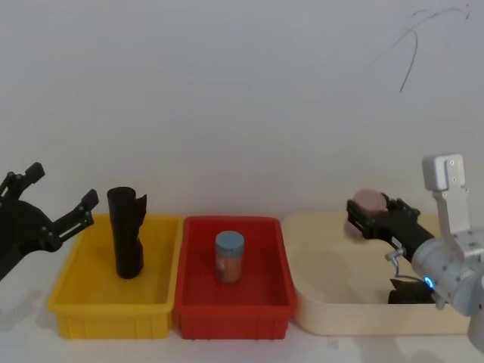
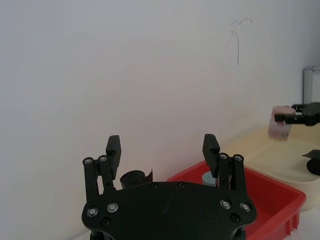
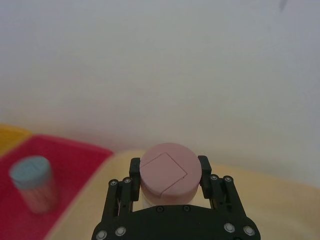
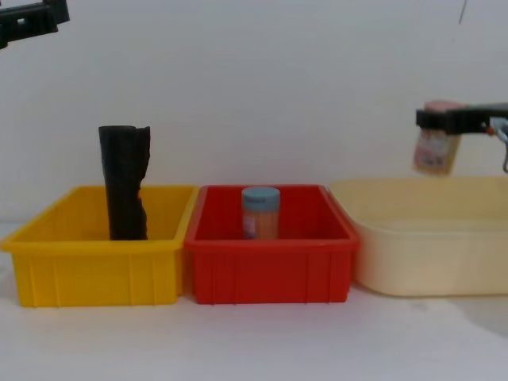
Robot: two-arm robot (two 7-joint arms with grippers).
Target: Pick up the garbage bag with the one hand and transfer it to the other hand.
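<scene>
Garbage bag (image 1: 126,233) stood upright in the yellow bin (image 1: 110,304), untouched.
On the tabletop (image 4: 254,341), the red bin (image 1: 233,306) held a blue-lidded jar (image 1: 229,257). Right pincer (image 1: 361,215) was clamped on a pink-lidded jar (image 3: 168,179) above the cream tub (image 1: 378,314). Left pincer (image 1: 57,198) hovered with fingers apart, beside the yellow bin's outer edge.

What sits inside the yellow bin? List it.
One garbage bag roll stands upright inside the yellow bin, nothing else visible. The bin's front wall hides the roll's base in the chest view.

yellow bin (image 1: 76,299), red bin (image 1: 234,310) with blue-lidded jar (image 1: 229,257), cream tub (image 1: 333,310)
</scene>
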